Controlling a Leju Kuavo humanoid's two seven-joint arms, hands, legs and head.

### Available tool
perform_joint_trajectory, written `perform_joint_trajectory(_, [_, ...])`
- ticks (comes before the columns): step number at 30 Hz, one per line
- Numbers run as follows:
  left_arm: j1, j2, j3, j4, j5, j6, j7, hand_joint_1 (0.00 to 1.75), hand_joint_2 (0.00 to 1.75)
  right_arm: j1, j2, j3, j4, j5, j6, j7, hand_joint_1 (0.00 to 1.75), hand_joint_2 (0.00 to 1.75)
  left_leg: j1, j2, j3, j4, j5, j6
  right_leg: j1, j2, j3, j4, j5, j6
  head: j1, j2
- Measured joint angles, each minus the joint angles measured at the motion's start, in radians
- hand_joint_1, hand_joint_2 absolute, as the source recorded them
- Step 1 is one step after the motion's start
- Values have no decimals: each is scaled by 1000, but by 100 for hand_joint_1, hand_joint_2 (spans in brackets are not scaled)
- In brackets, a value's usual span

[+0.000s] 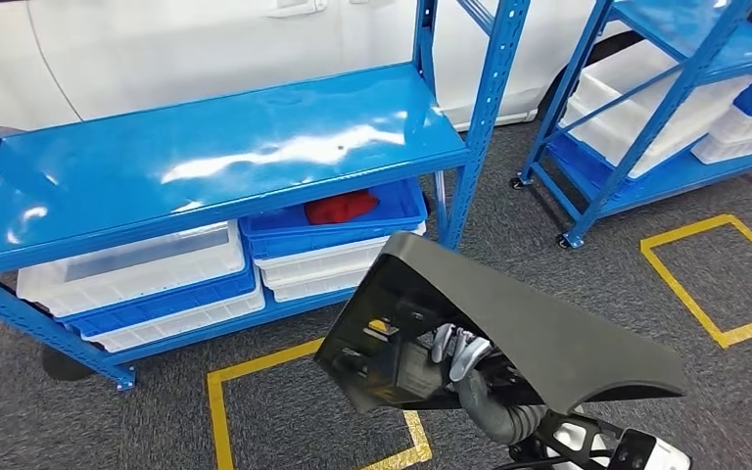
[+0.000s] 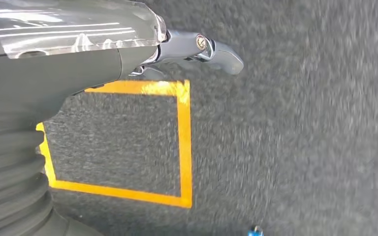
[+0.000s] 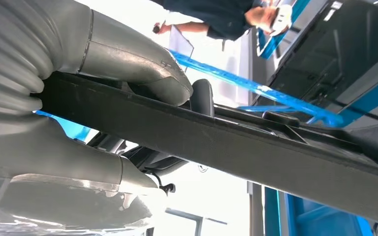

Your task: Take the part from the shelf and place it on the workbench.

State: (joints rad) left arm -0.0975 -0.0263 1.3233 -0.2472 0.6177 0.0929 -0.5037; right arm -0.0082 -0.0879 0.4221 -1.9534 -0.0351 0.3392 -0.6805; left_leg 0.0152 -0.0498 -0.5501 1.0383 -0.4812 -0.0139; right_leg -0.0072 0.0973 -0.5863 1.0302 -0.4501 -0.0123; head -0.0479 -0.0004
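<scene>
Currently right robot hand [image 1: 458, 351] grips the large dark-grey moulded plastic part [image 1: 509, 323] clear of the blue metal shelf [image 1: 206, 147], left robot hand [image 2: 197, 49] empty; next: carry to the surface.

My right hand [image 1: 455, 354] is raised in front of me, fingers [image 3: 128, 64] clamped on the part [image 1: 539, 323]. My left hand [image 2: 197, 49] hangs over the floor, holding nothing.

Blue shelf [image 1: 206, 157] holds stacked bins [image 1: 157, 284] on its lower tier

Blue shelves [image 1: 206, 157] — grey carpet [image 1: 568, 284] (yellow-taped).
</scene>
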Motion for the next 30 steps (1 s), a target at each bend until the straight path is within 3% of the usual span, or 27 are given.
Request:
perform_joint_trajectory(1, [-1,0,-2,0,0,-2,-1,0,175,1,0,2,0,0,0,0,175,175,-1,-6,4,-12,-2,3,-1,10,-4,0,3,7,0,0])
perform_joint_trajectory(3, [-5,-2,-5,0,0,-9,-5,0,175,4,-1,5,0,1,-3,0,175,175,0,10,6,-20,3,13,-4,20,-10,-2,7,21,0,0])
perform_joint_trajectory(5, [-8,-4,-9,0,0,-17,-12,0,175,6,-3,8,-1,1,-11,0,175,175,3,31,7,-29,12,27,-2,-15,-25,29,-16,31,0,0])
perform_joint_trajectory(7, [-4,-6,-13,1,0,-24,-17,0,175,7,-5,11,-2,5,-26,0,175,175,1,54,6,-32,14,34,-1,-68,-74,137,-79,39,0,0])
perform_joint_trajectory(8, [-1,-6,-15,1,0,-26,-18,0,175,8,-5,13,-2,8,-34,0,175,175,0,67,5,-32,14,36,-2,-81,-106,205,-110,43,0,0])
perform_joint_trajectory(9, [1,-6,-17,1,0,-28,-18,0,175,11,-6,16,-2,12,-43,0,175,175,-1,80,4,-32,13,36,-4,-87,-129,258,-127,45,0,0])
perform_joint_trajectory(10, [1,-6,-19,1,0,-29,-17,0,175,14,-6,19,-2,16,-53,0,175,175,-2,93,4,-31,13,36,-5,-90,-137,276,-125,46,0,0])
perform_joint_trajectory(11, [1,-6,-20,1,0,-30,-16,0,175,18,-7,22,-2,19,-62,0,175,175,-2,104,4,-31,12,36,-6,-94,-123,254,-105,46,0,0])
perform_joint_trajectory(13, [-2,-6,-22,1,0,-33,-12,0,175,23,-7,28,-6,21,-77,0,175,175,-3,124,8,-31,9,33,-4,-119,-50,118,-42,40,0,0])
perform_joint_trajectory(15, [-3,-7,-22,1,0,-33,-11,0,175,25,-7,32,-14,16,-85,0,175,175,-8,141,12,-29,5,25,4,-149,5,10,-11,26,0,0])
perform_joint_trajectory(16, [-4,-8,-22,1,0,-32,-10,0,175,25,-7,33,-18,12,-86,0,175,175,-11,148,13,-29,4,21,8,-154,12,-9,-10,19,0,0])
perform_joint_trajectory(18, [-6,-9,-22,1,0,-27,-9,0,175,26,-6,34,-21,5,-84,0,175,175,-13,161,16,-30,1,11,8,-135,9,-12,-7,8,0,0])
perform_joint_trajectory(20, [-10,-11,-22,1,0,-23,-3,0,175,25,-5,36,-21,4,-77,0,175,175,-10,129,11,-9,-19,1,1,-117,11,-21,0,-3,0,0])
perform_joint_trajectory(22, [-9,-12,-22,1,0,-21,1,0,175,20,-3,41,-18,5,-72,0,175,175,-6,77,-30,88,-78,-6,-2,-99,11,-26,5,-12,0,0])
perform_joint_trajectory(24, [-3,-13,-21,1,0,-21,2,0,175,14,-2,47,-12,6,-69,0,175,175,-4,60,-87,213,-129,-9,-2,-76,9,-24,7,-15,0,0])
perform_joint_trajectory(25, [-1,-14,-21,1,0,-22,2,0,175,12,-1,49,-8,7,-67,0,175,175,-4,59,-101,241,-130,-10,-2,-63,8,-23,7,-15,0,0])
perform_joint_trajectory(26, [0,-16,-20,1,0,-23,2,0,175,10,-1,51,-3,7,-65,0,175,175,-2,59,-99,234,-112,-11,-2,-50,8,-20,7,-14,0,0])
perform_joint_trajectory(27, [0,-17,-20,1,0,-24,2,0,175,6,-1,52,1,6,-61,0,175,175,1,55,-80,189,-79,-12,-3,-37,8,-16,6,-12,0,0])
perform_joint_trajectory(28, [0,-18,-20,1,0,-25,2,0,175,2,-1,54,5,6,-58,0,175,175,4,41,-53,125,-43,-12,-4,-25,7,-10,3,-8,0,0])
perform_joint_trajectory(30, [0,-20,-19,1,0,-26,1,0,175,-10,-1,56,12,3,-52,0,175,175,10,2,-9,20,-5,-10,-3,-3,-2,4,0,3,0,0])
